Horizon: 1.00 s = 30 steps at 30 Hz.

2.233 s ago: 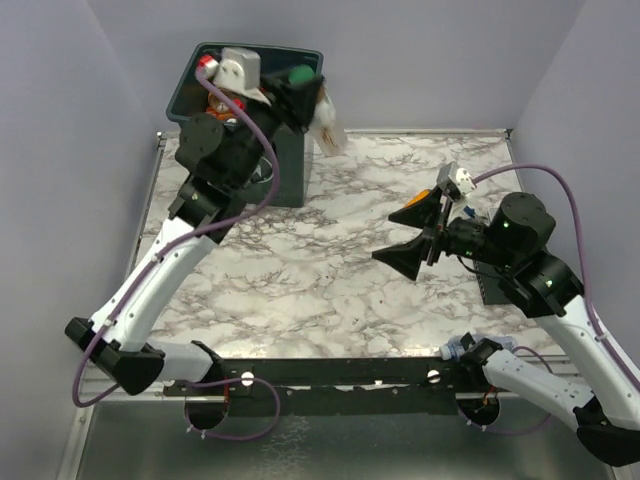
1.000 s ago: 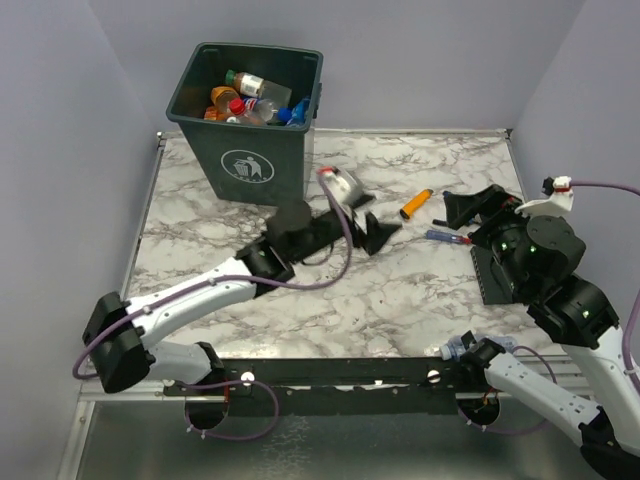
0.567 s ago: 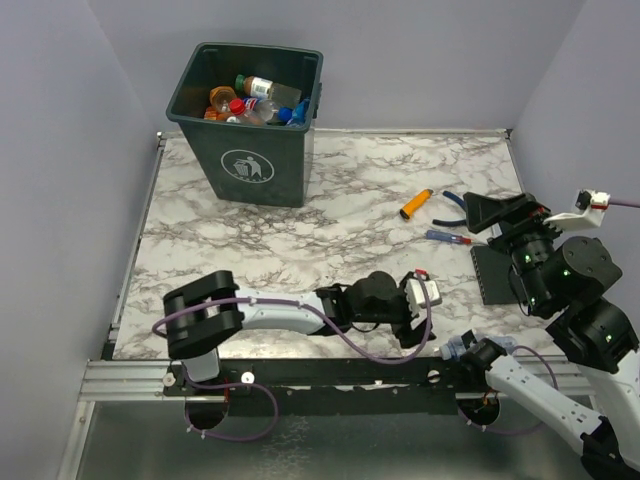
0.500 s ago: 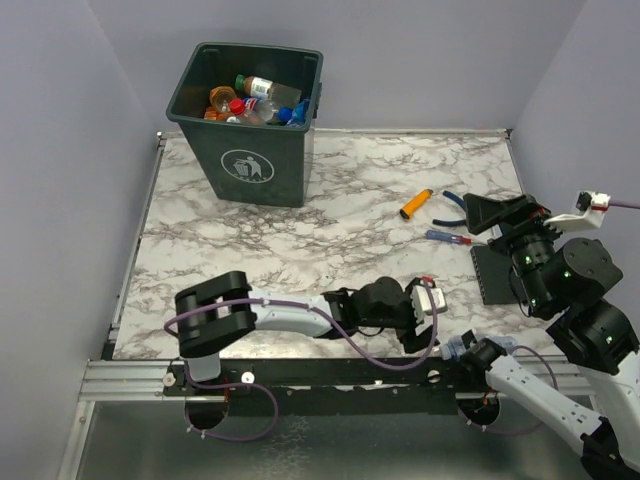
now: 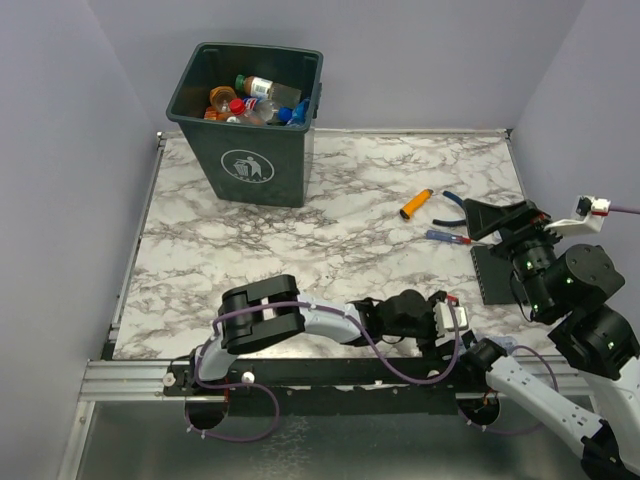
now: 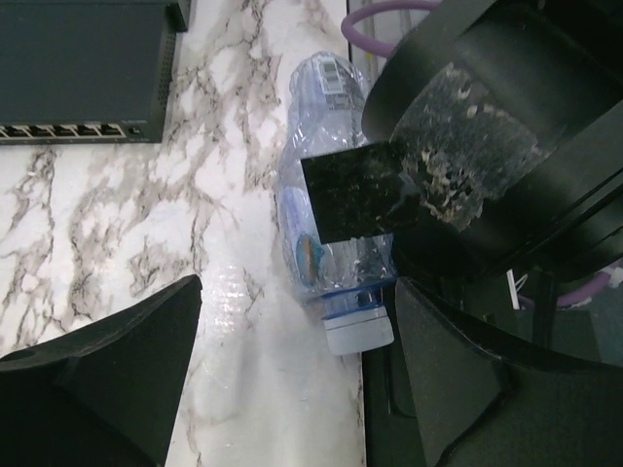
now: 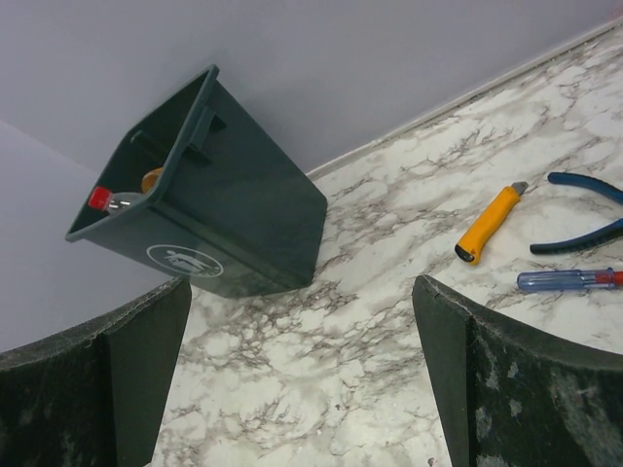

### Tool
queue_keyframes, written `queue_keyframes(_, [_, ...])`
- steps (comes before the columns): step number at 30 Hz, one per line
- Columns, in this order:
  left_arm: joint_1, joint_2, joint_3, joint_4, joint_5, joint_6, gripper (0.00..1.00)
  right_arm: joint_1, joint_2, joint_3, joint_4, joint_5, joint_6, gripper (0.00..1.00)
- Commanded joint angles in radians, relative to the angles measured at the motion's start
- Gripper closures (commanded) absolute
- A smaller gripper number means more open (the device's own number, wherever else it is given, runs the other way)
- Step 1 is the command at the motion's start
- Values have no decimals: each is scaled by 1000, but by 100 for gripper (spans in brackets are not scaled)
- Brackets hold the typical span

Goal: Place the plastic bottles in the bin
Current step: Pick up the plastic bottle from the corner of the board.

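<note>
Left wrist view gives you one plastic bottle (image 6: 331,277) lying on its side on the marble table (image 6: 234,195), close to the near edge, cap toward the camera. It is clear, crumpled thin plastic with a blue label and a white cap on a blue ring. Your left gripper (image 6: 299,292) hangs over it with the jaws spread wide and nothing clamped. The cap shows between the two dark fingers, nearer the right-hand one, and you cannot tell whether it touches.

In the way, the right arm's base joint (image 6: 467,136), a scuffed black cylinder at 2 o'clock, overhangs the bottle. A square black plate (image 6: 355,199) covers the bottle's middle. At 11 o'clock lies a flat dark box (image 6: 88,68) with a row of ports.

In the top external view the bin (image 5: 280,165) stands at 11 o'clock on the table. It is dark green, square and tapered, with a white litter symbol on its front. Bottles (image 5: 258,88) are heaped inside; at least five show, too tangled for an exact count.

At 3 o'clock lie three tools: one orange-handled cutter (image 5: 416,204), one pair of blue-handled pliers (image 5: 452,200), and one screwdriver (image 5: 440,236) with a blue and red handle. Your right gripper (image 7: 302,292) is near them, jaws fully apart and empty.
</note>
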Motion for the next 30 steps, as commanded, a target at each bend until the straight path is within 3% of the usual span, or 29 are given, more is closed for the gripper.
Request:
queue_keyframes(1, [-10,38,14,27,21,38,19,2,-18,-12,-28,0,-17,0])
queue_keyframes(17, [-42,102,-8,18,55,48,17,3,-4,-30,-27,2,-16,0])
queue_keyframes(30, [-46,127,3,35,16,39,46,2,-4,-39,-21,6,-17,0])
